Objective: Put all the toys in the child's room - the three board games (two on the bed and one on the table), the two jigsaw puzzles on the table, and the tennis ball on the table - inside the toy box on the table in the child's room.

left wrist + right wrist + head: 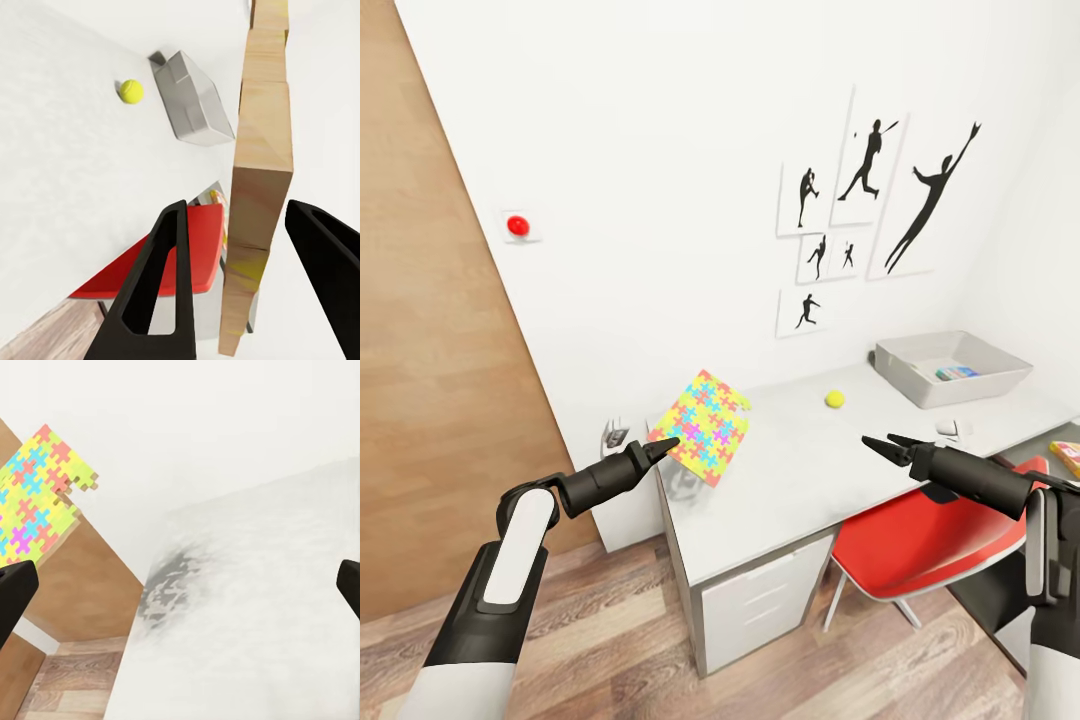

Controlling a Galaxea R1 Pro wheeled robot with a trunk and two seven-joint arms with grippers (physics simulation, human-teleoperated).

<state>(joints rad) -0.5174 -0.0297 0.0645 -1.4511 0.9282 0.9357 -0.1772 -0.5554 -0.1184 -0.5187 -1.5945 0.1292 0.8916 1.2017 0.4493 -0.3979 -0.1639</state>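
One puzzle in hand, most toys left to box.
The left hand [660, 447] pinches a jigsaw puzzle [706, 426]; the right hand [884, 446] hangs released. Beyond both, tennis ball [834, 399] on the worktop [790, 480]; farther, the toy box [950, 366] holds a blue game box [957, 373].

Head camera: high, tilted, looking down over both arms onto the counter [800, 480] and white wall. Left wrist camera: close behind its tool [247, 285], facing along the counter toward the tennis ball [131, 91] and toy box [191, 101]. Right wrist camera: low over the counter, facing the jigsaw puzzle [37, 495]; the head view shares all three.
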